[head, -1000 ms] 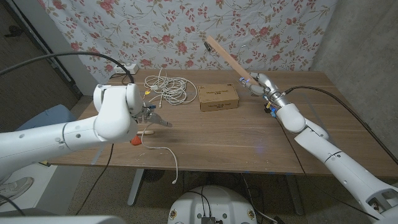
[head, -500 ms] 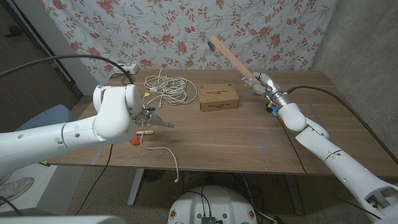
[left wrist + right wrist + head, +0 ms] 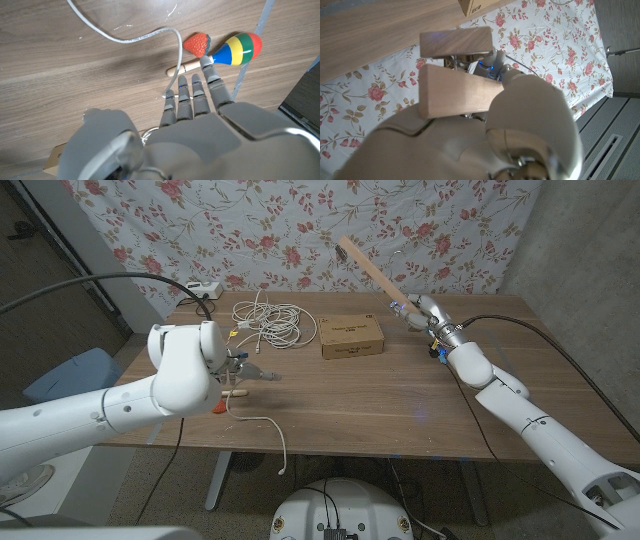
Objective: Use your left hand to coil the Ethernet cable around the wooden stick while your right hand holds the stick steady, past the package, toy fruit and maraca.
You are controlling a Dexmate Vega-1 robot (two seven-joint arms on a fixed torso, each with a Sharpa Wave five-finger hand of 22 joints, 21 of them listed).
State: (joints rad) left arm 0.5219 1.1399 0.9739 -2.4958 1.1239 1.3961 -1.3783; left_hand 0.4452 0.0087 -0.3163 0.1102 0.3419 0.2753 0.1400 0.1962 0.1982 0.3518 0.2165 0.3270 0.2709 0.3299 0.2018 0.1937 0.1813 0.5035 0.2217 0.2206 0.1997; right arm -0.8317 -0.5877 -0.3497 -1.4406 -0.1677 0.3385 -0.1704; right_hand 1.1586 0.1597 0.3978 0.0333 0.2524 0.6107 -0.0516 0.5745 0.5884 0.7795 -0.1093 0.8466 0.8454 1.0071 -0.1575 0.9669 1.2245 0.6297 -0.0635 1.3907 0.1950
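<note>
**Stick lifted on the right, cable not yet taken on the left**

The table point(image 3: 400, 395) carries all the things, and most of them lie on its left and far part. The largest is the package point(image 3: 352, 337), a brown box at the far middle; it lies between the two arms, so the cable must probably travel past it to reach the stick.

The wooden stick point(image 3: 370, 270) is on the right side. The right hand point(image 3: 418, 312) grips its lower end and holds it raised over the far right of the table, tilted up toward the flowered wall. I think it is held high and free so that the cable can go around it.

The Ethernet cable point(image 3: 270, 323) lies mostly as a loose bundle at the far left, just left of the package, and one end runs to the near edge and hangs over it.

The left hand point(image 3: 192, 102) is over the near left part, fingers straight and close together, holding nothing; the fingertips reach toward the cable's bend. Just beyond them lie the maraca point(image 3: 235, 49) and the toy fruit point(image 3: 196, 44), a small strawberry, touching or almost touching each other.
</note>
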